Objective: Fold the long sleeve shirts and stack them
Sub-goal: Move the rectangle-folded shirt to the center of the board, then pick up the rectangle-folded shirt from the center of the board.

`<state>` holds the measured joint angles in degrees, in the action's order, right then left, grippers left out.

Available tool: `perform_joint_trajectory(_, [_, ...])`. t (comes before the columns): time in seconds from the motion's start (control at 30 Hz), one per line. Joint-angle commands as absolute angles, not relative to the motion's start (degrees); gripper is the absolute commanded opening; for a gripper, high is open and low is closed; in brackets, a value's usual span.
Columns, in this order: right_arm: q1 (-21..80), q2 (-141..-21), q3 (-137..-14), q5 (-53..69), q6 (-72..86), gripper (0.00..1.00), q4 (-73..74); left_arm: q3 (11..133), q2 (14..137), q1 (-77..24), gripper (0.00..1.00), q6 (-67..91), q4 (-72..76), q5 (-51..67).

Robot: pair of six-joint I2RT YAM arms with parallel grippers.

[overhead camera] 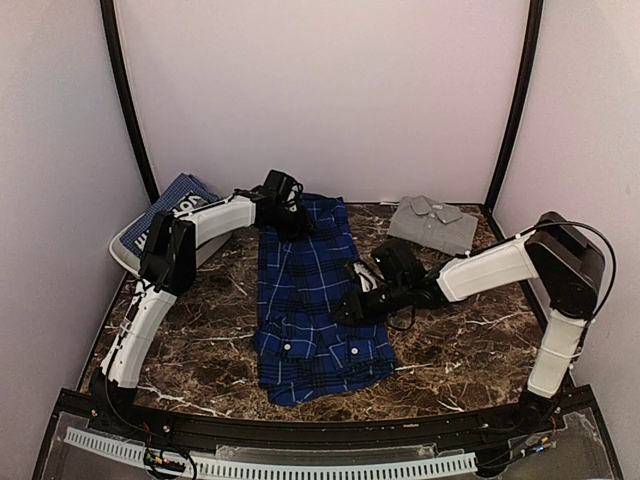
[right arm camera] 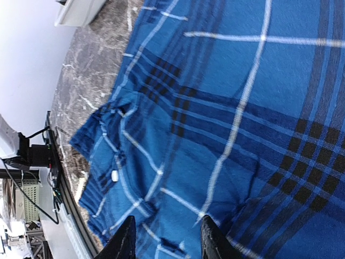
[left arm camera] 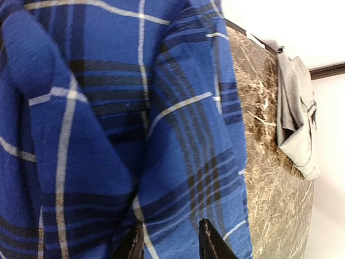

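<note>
Right arm low over plaid shirt; left arm elbow-up at far end.

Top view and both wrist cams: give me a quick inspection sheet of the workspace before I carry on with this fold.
Surface: brown marbled table, its middle covered by cloth.
Job's things: blue plaid shirt spread lengthwise mid-table; grey shirt folded at the far right corner, apart from it.
Clutter: white bin at the far left, with a blue patterned item in it.
Grippers: left gripper at the plaid shirt's far end, right gripper at its right edge; both sets of jaws partly apart over cloth, grip unclear.
Cables: black cable arcs around the right elbow; another loops below the right wrist.
Surroundings: pale walls, black frame posts; white slotted strip along the front edge.
</note>
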<state>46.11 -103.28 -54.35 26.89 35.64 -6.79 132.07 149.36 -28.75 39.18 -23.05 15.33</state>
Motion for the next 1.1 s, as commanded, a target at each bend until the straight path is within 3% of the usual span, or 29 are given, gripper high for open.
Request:
perform_joint_trajectory(0.0, [46.41, -108.48, -53.05, 26.28, 37.2, 0.37, -11.41, 133.14, 145.25, -29.6, 0.35, 36.52, -26.3, 18.19])
perform_joint_trajectory(0.3, [46.49, -107.35, -53.91, 25.13, 38.04, 0.36, -10.66, 115.65, 125.76, -32.49, 0.38, 35.76, -22.73, 18.34])
perform_joint_trajectory(0.57, [46.47, -96.58, -52.78, 21.36, 36.11, 0.38, -5.24, 81.03, 102.55, -33.89, 0.38, 39.78, -11.0, 17.68])
perform_joint_trajectory(0.83, [45.78, -86.54, -45.75, 17.6, 35.72, 0.39, -0.19, 55.26, 82.74, -33.75, 0.37, 44.82, -12.37, 8.66])
perform_joint_trajectory(1.07, [44.13, -79.3, -39.05, 16.16, 36.55, 0.43, 2.23, 39.86, 72.75, -33.75, 0.38, 50.22, -9.68, 9.7])
